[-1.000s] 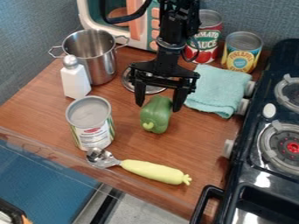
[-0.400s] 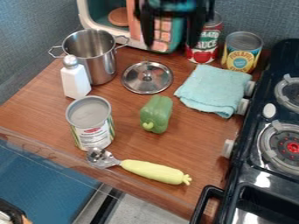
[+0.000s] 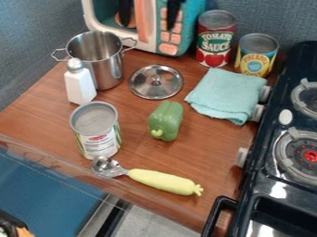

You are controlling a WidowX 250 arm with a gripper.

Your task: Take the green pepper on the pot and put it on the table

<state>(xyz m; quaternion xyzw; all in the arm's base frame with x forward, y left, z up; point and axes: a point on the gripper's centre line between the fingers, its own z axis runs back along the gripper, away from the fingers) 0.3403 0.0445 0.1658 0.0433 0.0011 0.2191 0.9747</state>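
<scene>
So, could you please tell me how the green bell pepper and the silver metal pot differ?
The green bell pepper lies on its side; the silver metal pot stands upright. The pepper is smaller than the pot. The pepper has one stem, the pot two side handles. Both rest on the brown wooden table.

Pepper [image 3: 165, 121] between can [image 3: 97, 131] and cloth [image 3: 228, 96], pot [image 3: 102, 58] behind shaker [image 3: 80, 82]

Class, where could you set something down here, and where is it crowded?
Bare tabletop lies between the green pepper, folded cloth, stove and yellow-handled scoop. Another patch lies picture-left of the gray can. It is crowded around the metal pot, with the white shaker close in front, and behind the cloth, by the red can and yellow can.
</scene>
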